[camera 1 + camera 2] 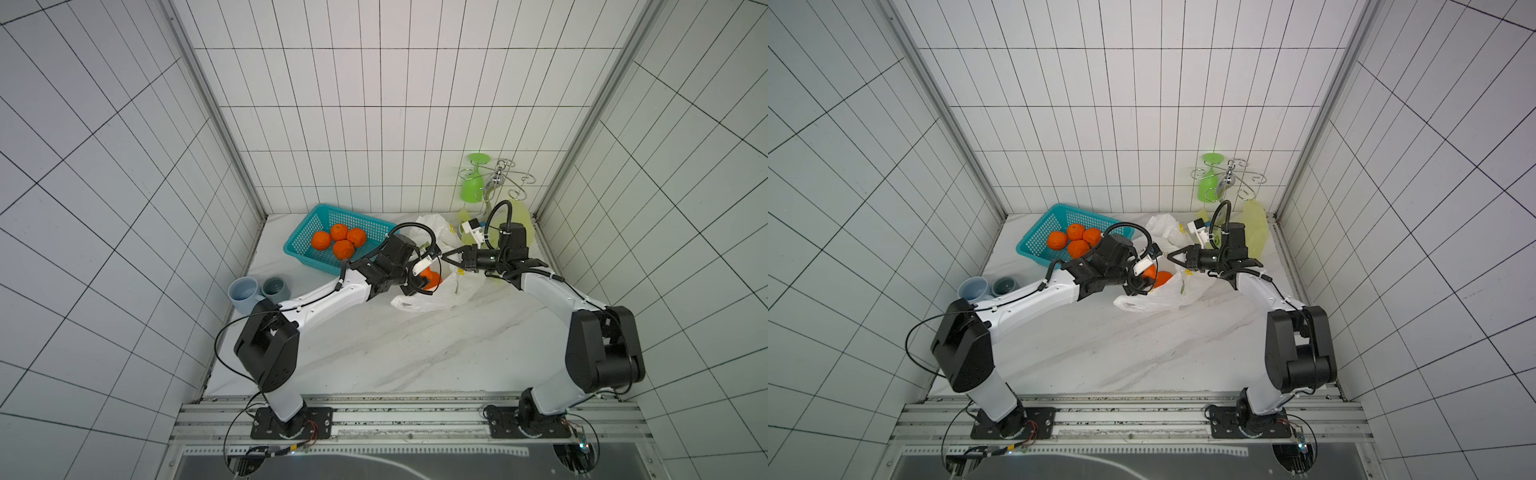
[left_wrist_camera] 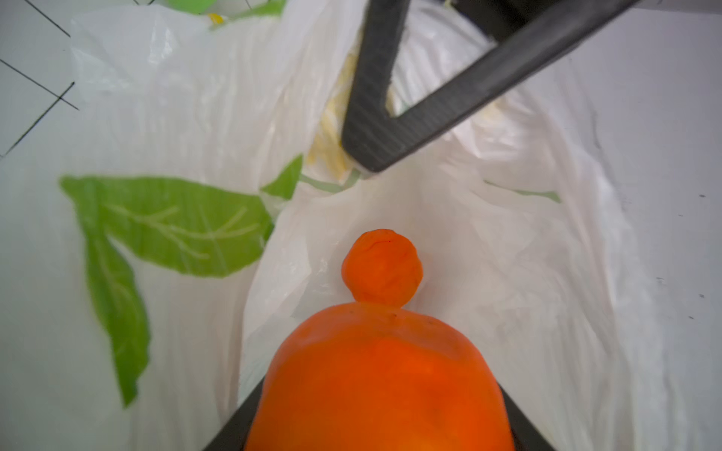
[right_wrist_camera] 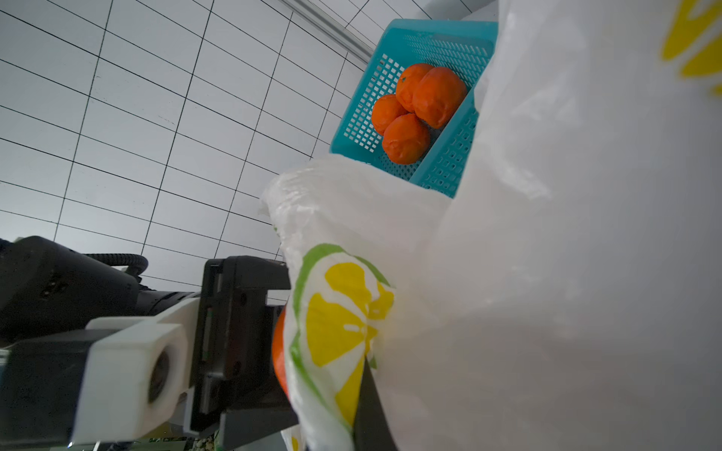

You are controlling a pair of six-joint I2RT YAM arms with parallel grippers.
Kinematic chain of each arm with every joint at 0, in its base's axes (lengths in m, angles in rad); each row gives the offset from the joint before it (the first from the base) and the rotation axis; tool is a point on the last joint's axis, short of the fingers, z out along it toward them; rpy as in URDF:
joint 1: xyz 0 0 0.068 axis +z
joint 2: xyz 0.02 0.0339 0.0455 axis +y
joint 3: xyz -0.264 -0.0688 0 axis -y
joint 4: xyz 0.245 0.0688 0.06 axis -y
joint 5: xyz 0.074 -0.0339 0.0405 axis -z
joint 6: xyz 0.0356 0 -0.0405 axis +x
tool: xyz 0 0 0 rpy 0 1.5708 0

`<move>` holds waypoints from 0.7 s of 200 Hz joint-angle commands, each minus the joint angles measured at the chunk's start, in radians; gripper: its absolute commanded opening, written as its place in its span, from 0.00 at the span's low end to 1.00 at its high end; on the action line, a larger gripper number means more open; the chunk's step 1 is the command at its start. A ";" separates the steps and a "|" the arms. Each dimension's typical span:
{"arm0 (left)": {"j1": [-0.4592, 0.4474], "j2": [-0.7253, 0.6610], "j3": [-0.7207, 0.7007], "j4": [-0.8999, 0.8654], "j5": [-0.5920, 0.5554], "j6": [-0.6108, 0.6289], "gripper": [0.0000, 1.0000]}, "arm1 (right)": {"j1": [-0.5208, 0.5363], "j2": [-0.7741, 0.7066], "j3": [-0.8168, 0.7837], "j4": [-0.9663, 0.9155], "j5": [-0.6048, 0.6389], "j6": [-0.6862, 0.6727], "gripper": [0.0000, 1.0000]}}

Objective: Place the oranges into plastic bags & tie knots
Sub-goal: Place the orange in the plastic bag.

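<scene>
Marble-patterned bench (image 1: 395, 357), with both arms reaching away from their bases toward the white bag (image 1: 440, 301). The bag lies slumped at mid-bench, its mouth turned toward the left arm. The left gripper (image 1: 424, 282) stands at that mouth, its jaws spread partway and clamped around the held orange (image 1: 430, 277). In the left wrist view this fruit (image 2: 375, 382) fills the space between the two dark jaws, and the second orange (image 2: 382, 267) rests deeper inside the bag on the white film (image 2: 508, 273). The right gripper (image 1: 445, 257), its jaws pressed together, pinches the upper edge of the bag mouth. Its dark fingers (image 2: 367, 117) grip the film just beside a yellow print, and the right wrist view shows lemon-printed film (image 3: 547, 273) draped close before the lens. Level with the bag, two cups (image 1: 255, 291) stand touching near the left wall. Farther back, the teal basket (image 1: 299, 245) holds four oranges (image 1: 343, 249) bunched together. In the far right corner the yellow-green bag (image 1: 524, 216) lies behind the right arm. Above that bag, a green goblet (image 1: 471, 189) hangs upside down from a wire rack (image 1: 509, 176).
</scene>
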 commanded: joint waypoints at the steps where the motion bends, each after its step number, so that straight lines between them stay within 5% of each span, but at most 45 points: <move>1: -0.016 0.071 0.008 0.234 -0.168 -0.019 0.64 | -0.006 0.019 0.043 0.081 -0.042 0.059 0.00; 59: -0.010 0.115 0.034 0.331 -0.225 -0.071 0.85 | -0.011 0.019 0.018 0.111 -0.024 0.087 0.00; 105: 0.003 -0.036 -0.033 0.255 0.041 -0.050 0.89 | -0.015 0.019 0.014 0.112 -0.014 0.075 0.00; 140: 0.084 -0.152 -0.009 0.127 0.422 -0.071 0.82 | -0.017 0.010 0.023 0.044 0.050 0.001 0.00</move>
